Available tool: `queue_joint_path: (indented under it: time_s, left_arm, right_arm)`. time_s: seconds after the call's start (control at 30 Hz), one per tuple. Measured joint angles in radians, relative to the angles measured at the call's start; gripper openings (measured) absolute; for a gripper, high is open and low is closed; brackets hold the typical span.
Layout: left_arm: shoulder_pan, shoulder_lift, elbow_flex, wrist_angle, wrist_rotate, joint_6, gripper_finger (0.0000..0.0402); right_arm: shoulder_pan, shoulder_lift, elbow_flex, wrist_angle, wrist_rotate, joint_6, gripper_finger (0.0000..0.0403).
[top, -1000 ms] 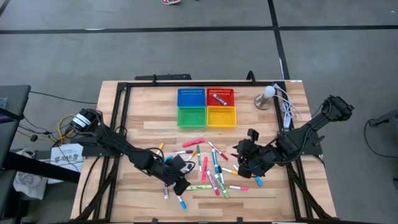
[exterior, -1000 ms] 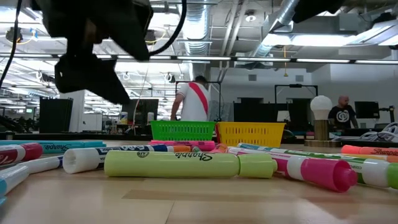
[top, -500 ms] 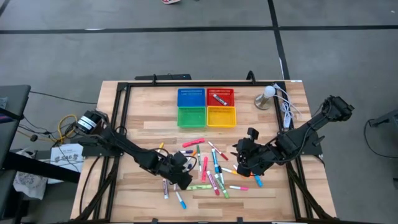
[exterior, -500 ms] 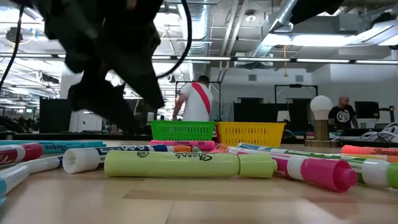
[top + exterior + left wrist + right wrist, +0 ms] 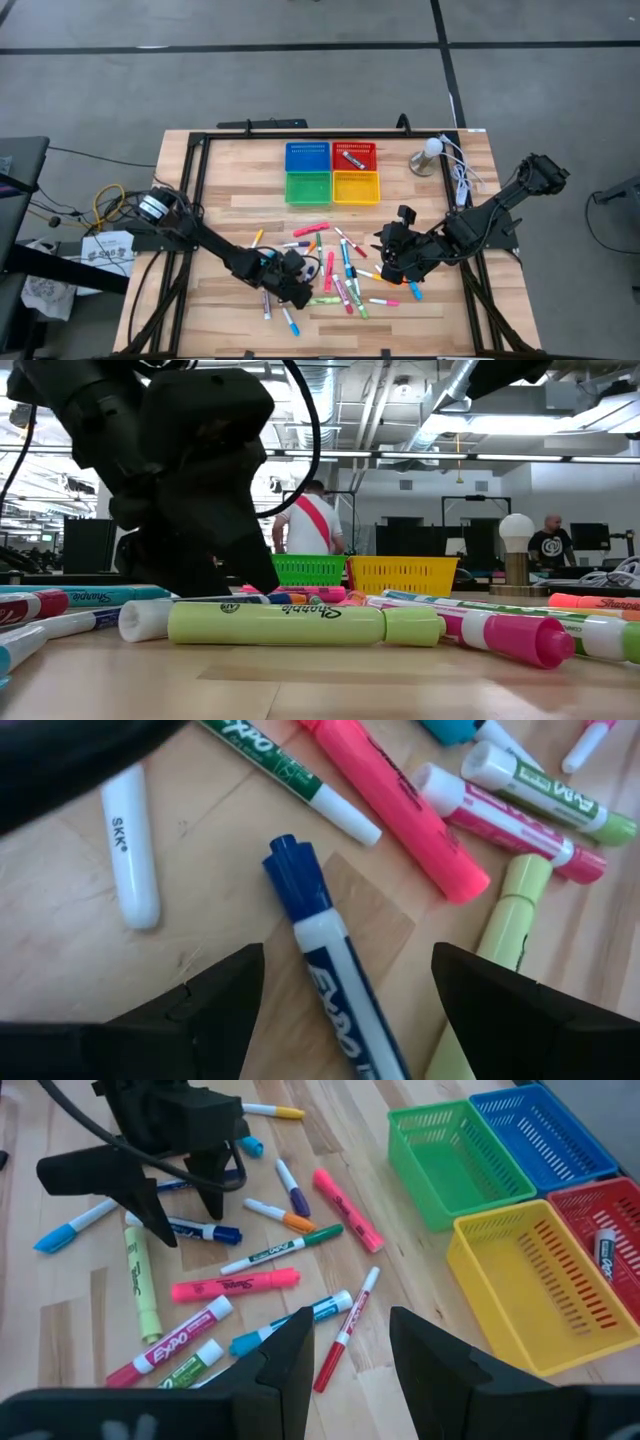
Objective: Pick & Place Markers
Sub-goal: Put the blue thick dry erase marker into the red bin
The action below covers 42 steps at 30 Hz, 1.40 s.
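Many markers (image 5: 335, 270) lie loose on the wooden table. My left gripper (image 5: 345, 1010) is open and low over them, pointing slantwise down. Its fingers stand on either side of a white marker with a blue cap (image 5: 325, 960), which lies flat on the wood; the right wrist view shows the same gripper (image 5: 180, 1205) over that marker (image 5: 205, 1232). In the low view its dark fingers (image 5: 245, 570) reach nearly to the table behind a yellow-green highlighter (image 5: 300, 625). My right gripper (image 5: 350, 1355) hangs open above the table's right part (image 5: 395, 262), with nothing between its fingers.
Four square trays stand at the far middle: blue (image 5: 307, 156), red (image 5: 368, 150) with one marker inside, green (image 5: 307, 186), yellow (image 5: 356, 186). A small lamp (image 5: 430, 155) and white cables (image 5: 460, 178) sit at the far right. People show in the room beyond.
My left gripper has come down toward the markers and a little toward the table's right edge, tipping somewhat, and stays open. My right arm has kept still.
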Motion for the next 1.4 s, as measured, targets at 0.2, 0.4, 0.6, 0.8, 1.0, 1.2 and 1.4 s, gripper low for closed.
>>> queue_joint_path:
  time_s: [0.2,0.4,0.6,0.8,1.0,1.2,1.4]
  left_arm:
    - [-0.01,0.002,0.0,0.0,-0.023,0.007,0.0289]
    - [-0.008,0.003,-0.001,-0.006,-0.02,0.024,0.0289]
    - [-0.007,0.003,-0.001,-0.015,-0.017,0.041,0.0289]
    - [-0.008,0.004,-0.001,-0.041,-0.023,0.041,0.0274]
    - [-0.007,0.004,-0.002,-0.051,-0.017,0.041,0.023]
    - [-0.006,0.004,-0.003,-0.054,-0.018,0.041,0.018]
    - [-0.006,0.004,-0.004,-0.055,-0.02,0.04,0.0141]
  right_arm:
    - [0.0,0.0,0.0,0.0,0.0,0.0,0.0123]
    - [0.0,0.0,0.0,-0.001,0.0,-0.002,0.0123]
    - [0.0,0.0,0.0,0.0,0.0,-0.018,0.0123]
    - [0.0,0.0,0.0,0.0,0.0,-0.018,0.0123]
    - [0.0,0.0,0.0,-0.001,-0.001,-0.018,0.0123]
    - [0.0,0.0,0.0,0.0,-0.002,-0.018,0.0123]
    - [0.0,0.0,0.0,0.0,-0.003,-0.018,0.0123]
